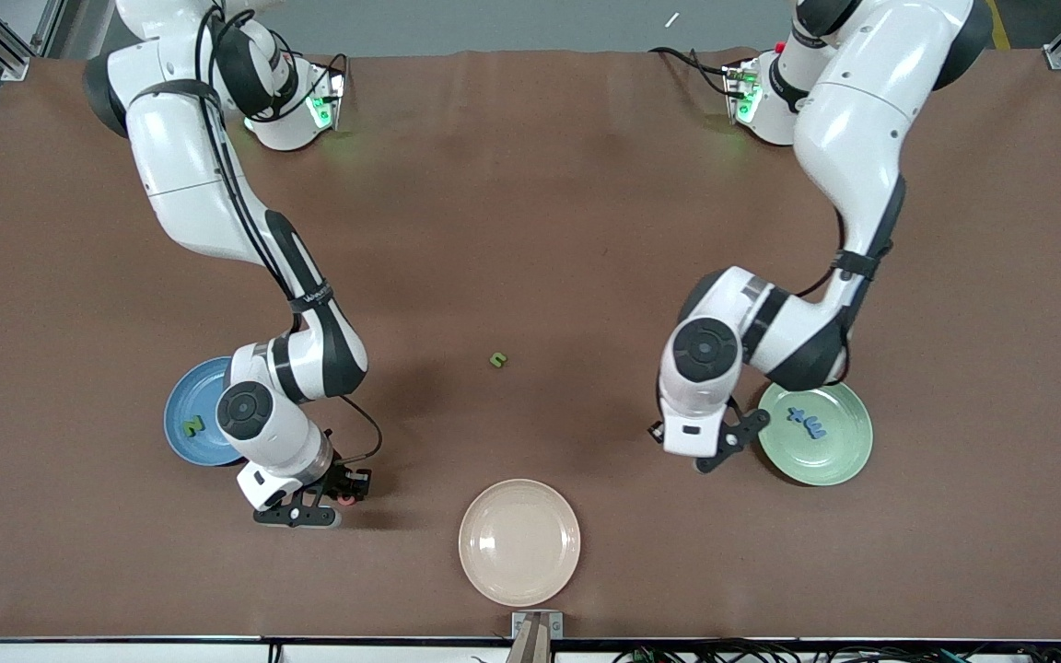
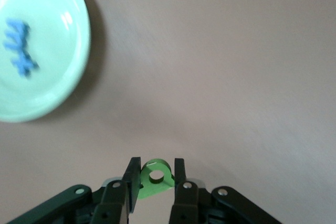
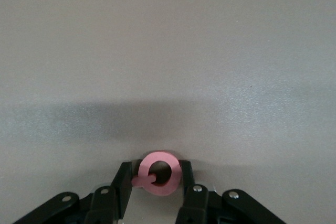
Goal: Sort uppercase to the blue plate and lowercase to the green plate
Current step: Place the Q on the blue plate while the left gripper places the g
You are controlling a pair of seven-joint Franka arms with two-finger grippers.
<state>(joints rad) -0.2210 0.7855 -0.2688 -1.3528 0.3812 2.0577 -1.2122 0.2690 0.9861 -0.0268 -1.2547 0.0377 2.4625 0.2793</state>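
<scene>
My right gripper (image 1: 344, 488) is down at the table beside the blue plate (image 1: 182, 398), shut on a pink Q (image 3: 160, 174). A green Z (image 1: 192, 425) lies on that plate. My left gripper (image 1: 707, 460) is next to the green plate (image 1: 839, 460), on its middle-of-table side, and is shut on a small green b (image 2: 156, 179). In the green plate lie a blue x (image 1: 799, 413) and a blue m (image 1: 813, 428). A green n (image 1: 496, 360) lies alone on the mat near the table's middle.
A beige plate (image 1: 519, 541) with nothing in it sits near the front edge, between the two grippers. The right arm's wrist covers part of the blue plate, and the left arm's wrist hangs over the green plate's rim.
</scene>
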